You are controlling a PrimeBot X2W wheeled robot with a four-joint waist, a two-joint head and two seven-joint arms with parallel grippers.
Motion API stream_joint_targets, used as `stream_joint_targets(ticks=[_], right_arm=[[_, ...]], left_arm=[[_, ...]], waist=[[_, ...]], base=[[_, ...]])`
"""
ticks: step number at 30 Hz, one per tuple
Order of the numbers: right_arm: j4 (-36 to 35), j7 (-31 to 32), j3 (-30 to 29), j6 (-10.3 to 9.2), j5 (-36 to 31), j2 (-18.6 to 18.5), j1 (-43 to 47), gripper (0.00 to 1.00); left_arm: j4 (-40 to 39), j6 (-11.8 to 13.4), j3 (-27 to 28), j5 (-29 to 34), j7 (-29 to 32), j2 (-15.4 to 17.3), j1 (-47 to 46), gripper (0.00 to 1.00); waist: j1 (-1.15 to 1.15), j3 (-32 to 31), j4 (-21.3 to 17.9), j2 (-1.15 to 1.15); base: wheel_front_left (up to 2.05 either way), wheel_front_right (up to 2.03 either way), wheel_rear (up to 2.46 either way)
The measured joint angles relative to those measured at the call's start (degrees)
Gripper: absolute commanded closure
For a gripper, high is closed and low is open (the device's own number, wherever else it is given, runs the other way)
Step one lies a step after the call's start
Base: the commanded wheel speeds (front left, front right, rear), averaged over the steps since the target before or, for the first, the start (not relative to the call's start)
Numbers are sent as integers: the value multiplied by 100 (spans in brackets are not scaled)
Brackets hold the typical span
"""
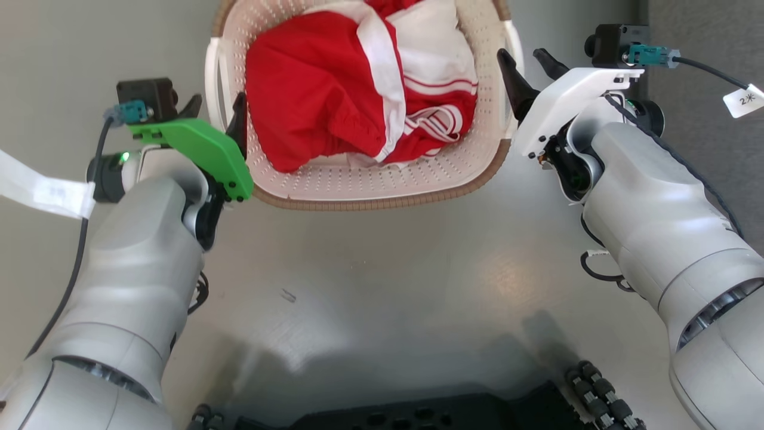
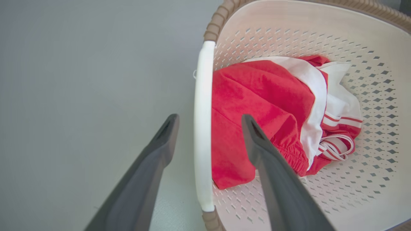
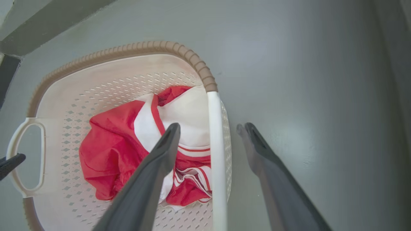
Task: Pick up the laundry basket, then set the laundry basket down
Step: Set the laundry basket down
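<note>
Squarely between grippers (image 1: pixel 218 101) (image 1: pixel 522 55), laundry basket (image 1: pixel 358 179).

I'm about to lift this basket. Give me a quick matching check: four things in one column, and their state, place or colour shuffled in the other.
Column A
1. left tool
2. right tool
3. red and white clothes
4. rim trim

Column B
a. brown, woven look
b. open, one finger on each side of the laundry basket right handle
c. lying inside the laundry basket
d. open, one finger on each side of the left handle

Pairs: 1-d, 2-b, 3-c, 4-a
</note>
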Motion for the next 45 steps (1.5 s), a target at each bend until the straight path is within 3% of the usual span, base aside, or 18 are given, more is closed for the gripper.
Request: stream_joint_targets(ticks=[23,45], right_arm=[[-18,-67,16,2,-19,-10,752,0],[-1120,-75,-719,-5,-628,-493,1573,0]], left_arm=[[-364,0,197,-90,-52,189,737,0],[-1549,0,920,308,-67,525,1809,0]], waist=[[0,-1539,-10,0],[-1,-3173,60,0]], base=[[0,0,0],[0,0,0]])
